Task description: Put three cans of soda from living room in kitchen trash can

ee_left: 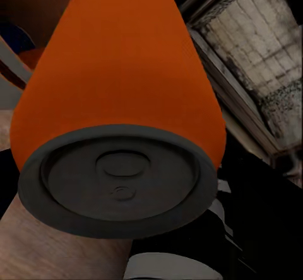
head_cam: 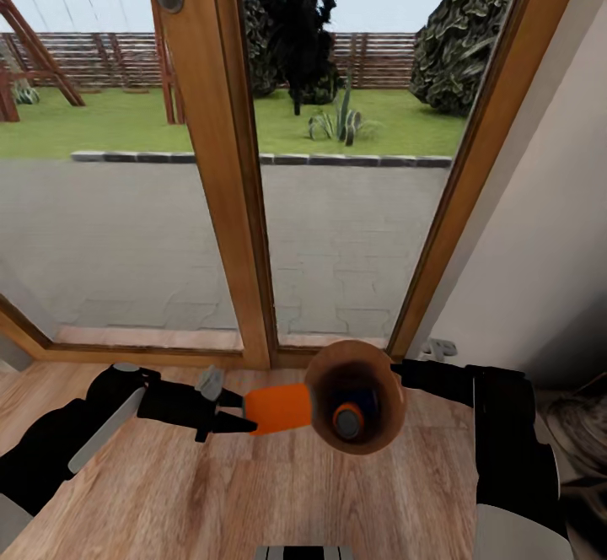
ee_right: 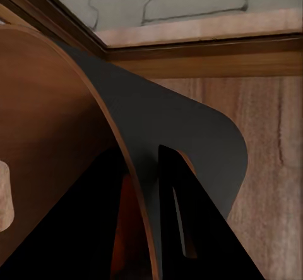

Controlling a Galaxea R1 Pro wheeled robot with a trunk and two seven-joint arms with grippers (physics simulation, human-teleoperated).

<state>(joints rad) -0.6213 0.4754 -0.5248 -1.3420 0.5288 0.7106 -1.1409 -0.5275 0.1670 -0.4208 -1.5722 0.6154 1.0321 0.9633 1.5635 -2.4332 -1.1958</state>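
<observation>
My left gripper (head_cam: pixel 239 415) is shut on an orange can of soda (head_cam: pixel 278 408), held on its side with its far end against the rim of the tash can (head_cam: pixel 324 372). In the left wrist view that can (ee_left: pixel 120 84) is very close, its grey top facing the camera. The tash can is lifted above the floor, its brown inside facing up. Another orange can (head_cam: pixel 346 421) with a dark grey top lies at its bottom. My right gripper (head_cam: pixel 403 372) is shut on the bin's rim. In the right wrist view its fingers (ee_right: pixel 189 229) straddle the bin's grey wall (ee_right: pixel 183 128).
Wood-framed glass doors stand right in front, with a thick centre post (head_cam: pixel 223 206) and a paved terrace and lawn outside. A white wall (head_cam: pixel 539 248) closes the right side. Light wood floor (head_cam: pixel 253 501) lies below. A dark object (head_cam: pixel 582 429) sits at the far right.
</observation>
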